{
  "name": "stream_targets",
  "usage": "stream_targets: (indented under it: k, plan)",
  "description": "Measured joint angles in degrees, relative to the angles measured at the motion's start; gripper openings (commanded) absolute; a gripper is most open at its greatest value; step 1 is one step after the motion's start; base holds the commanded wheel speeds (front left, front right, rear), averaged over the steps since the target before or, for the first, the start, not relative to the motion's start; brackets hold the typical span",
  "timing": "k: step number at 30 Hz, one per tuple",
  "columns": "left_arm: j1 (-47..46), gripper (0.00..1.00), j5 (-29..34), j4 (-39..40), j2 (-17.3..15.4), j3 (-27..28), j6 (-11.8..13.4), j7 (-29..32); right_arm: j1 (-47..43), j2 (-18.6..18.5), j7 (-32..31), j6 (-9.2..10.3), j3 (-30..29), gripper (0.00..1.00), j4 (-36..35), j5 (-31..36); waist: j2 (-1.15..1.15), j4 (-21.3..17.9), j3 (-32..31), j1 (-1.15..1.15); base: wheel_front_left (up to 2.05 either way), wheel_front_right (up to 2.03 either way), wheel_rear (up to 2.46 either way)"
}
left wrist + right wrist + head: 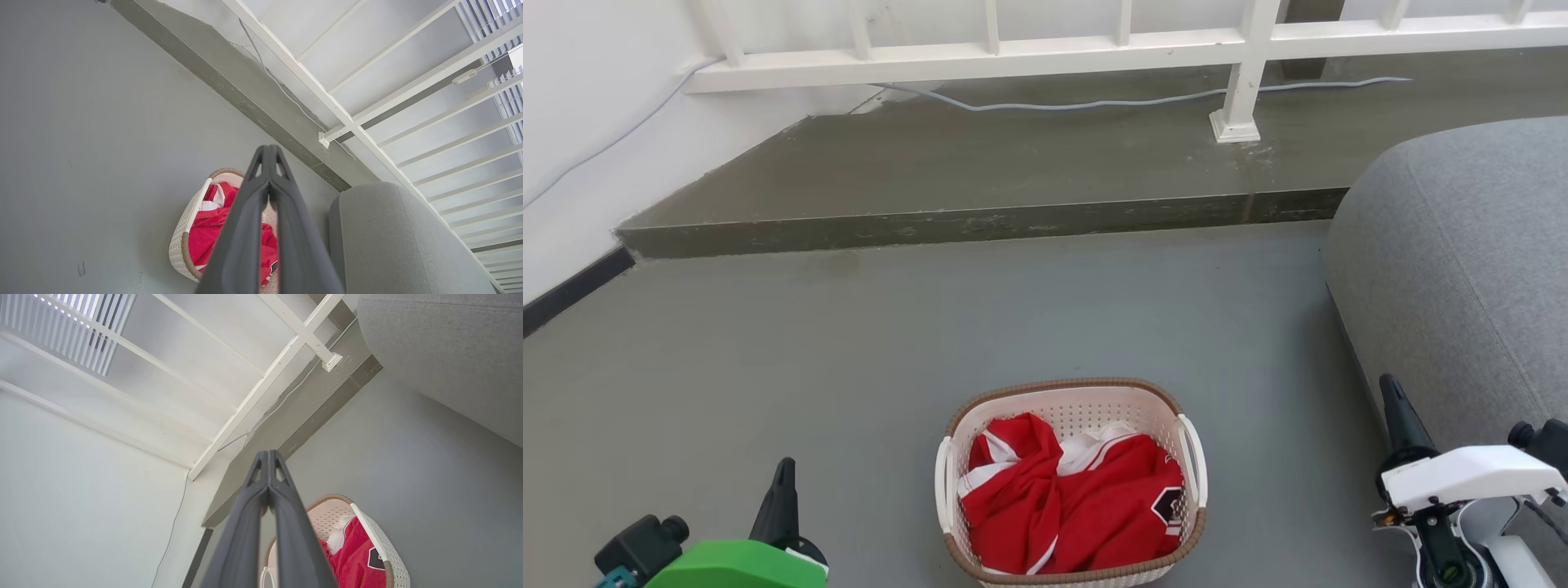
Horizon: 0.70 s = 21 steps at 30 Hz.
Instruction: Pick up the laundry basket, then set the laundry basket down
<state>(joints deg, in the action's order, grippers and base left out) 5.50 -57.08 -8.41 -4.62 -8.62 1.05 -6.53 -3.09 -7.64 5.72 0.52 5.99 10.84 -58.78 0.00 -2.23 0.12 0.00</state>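
Note:
The laundry basket (1072,408) stands on the grey floor at the bottom middle of the head view, cream-white and perforated with a brown rim and white loop handles on both sides. A red and white garment (1070,502) fills it. My left gripper (784,471) hangs at the lower left, well clear of the basket, fingers shut with nothing between them. My right gripper (1388,390) is at the lower right, also apart from the basket and shut empty. The left wrist view shows the basket (184,228) behind the shut gripper (268,151). In the right wrist view the basket (388,551) lies beyond the shut gripper (268,455).
A grey upholstered sofa (1462,269) sits at the right, close to my right arm. A raised concrete step (980,220) runs across the back, with a white railing (1241,65) and a loose cable (1094,104) on it. A white wall (580,122) stands at the left.

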Motion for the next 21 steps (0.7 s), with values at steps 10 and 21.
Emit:
stream_targets:
  k: [10,21]
  plan:
    - [-1.2,0.00,-7.2,-0.7,-0.2,1.3,-1.1,1.7,0.9,0.4,-1.8,-1.18,-1.7,0.00,0.7,-6.5,0.00,0.4,0.0,0.00,0.00,0.00,0.00]
    - [-3.1,0.00,-16.2,-2.1,-0.4,3.0,-2.6,3.4,2.1,0.8,-3.7,-2.56,-3.8,0.00,1.7,-14.8,0.00,0.9,0.0,0.00,0.00,0.00,0.00]
